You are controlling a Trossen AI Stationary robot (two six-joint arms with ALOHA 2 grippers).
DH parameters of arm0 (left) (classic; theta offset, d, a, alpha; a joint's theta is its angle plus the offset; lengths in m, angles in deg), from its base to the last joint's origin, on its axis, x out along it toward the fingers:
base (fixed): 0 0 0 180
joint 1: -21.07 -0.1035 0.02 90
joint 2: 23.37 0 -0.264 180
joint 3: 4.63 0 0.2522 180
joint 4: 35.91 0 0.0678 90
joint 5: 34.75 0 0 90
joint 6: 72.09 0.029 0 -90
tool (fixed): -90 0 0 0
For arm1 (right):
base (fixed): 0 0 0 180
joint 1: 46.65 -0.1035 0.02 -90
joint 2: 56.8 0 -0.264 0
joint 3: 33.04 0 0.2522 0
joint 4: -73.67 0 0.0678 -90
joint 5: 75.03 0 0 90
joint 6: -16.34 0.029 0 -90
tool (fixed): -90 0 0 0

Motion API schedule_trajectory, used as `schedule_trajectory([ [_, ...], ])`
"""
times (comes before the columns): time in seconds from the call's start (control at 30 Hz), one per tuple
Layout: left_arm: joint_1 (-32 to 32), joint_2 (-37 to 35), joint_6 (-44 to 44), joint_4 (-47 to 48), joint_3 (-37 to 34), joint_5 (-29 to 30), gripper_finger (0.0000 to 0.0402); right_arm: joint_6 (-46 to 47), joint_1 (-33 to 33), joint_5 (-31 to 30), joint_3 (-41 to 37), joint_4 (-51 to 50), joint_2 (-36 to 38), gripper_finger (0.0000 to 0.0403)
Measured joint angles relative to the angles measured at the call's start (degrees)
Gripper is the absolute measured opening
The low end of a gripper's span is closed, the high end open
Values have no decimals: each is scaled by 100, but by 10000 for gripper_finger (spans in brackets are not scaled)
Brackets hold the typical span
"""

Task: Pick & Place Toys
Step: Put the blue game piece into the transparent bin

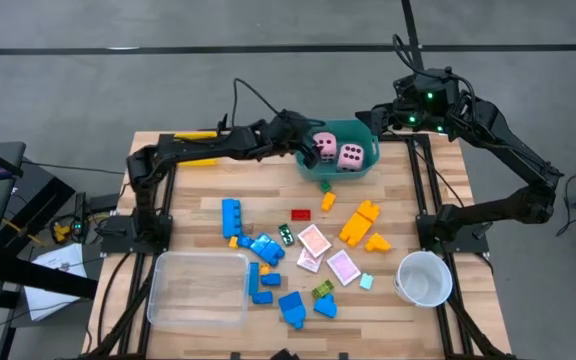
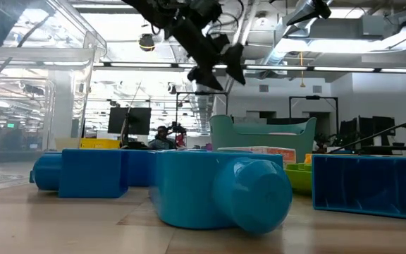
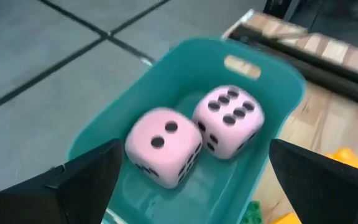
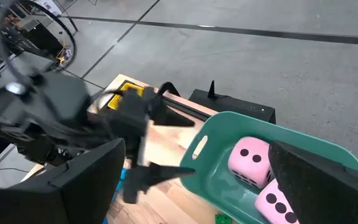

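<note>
Two pink dice (image 1: 324, 145) (image 1: 352, 156) lie side by side on the floor of the teal tub (image 1: 320, 176) at the table's far middle. In the left wrist view the dice (image 3: 163, 146) (image 3: 230, 121) touch each other inside the tub (image 3: 260, 62). My left gripper (image 1: 306, 150) (image 3: 196, 146) hangs open above the tub's left side, holding nothing. My right gripper (image 1: 386, 118) (image 4: 197, 148) waits open, high at the tub's far right. Blue blocks (image 1: 232, 217), orange blocks (image 1: 359, 222), a red block (image 1: 301, 214) and pink-white cards (image 1: 314, 240) lie loose on the table's middle.
A clear tray (image 1: 198, 290) stands at the near left and a white cup (image 1: 425, 278) at the near right. A yellow block (image 1: 196, 135) shows at the far left under my left arm. In the low view a blue block (image 2: 217, 187) fills the foreground.
</note>
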Motion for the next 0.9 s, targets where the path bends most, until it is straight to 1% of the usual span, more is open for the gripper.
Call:
schedule_trajectory([
  [0.27, 0, -629, 405, 128, 0, 7, 396, -2, 0, 0, 0, -2, 0, 386],
  [0.4, 2, -949, 407, 378, 0, 7, 396, -2, 0, 0, 0, -25, 0, 386],
  [0.47, 2, -1118, 409, 645, 0, 7, 396, -2, 0, 0, 0, -24, 0, 386],
  [0.57, 2, -1362, 378, 1211, 0, 7, 396, -2, 0, 0, 0, -24, 0, 386],
  [0.7, 2, -1620, 32, 2380, 0, 17, 396, -2, -2, 0, 0, -24, 0, 386],
  [0.8, 2, -1742, -388, 3272, 0, 38, 396, -2, -1, 0, 0, -22, 0, 386],
  [0.9, 4, -1764, -985, 4051, -2, 61, 396, -2, -2, 0, 0, -22, 0, 386],
])
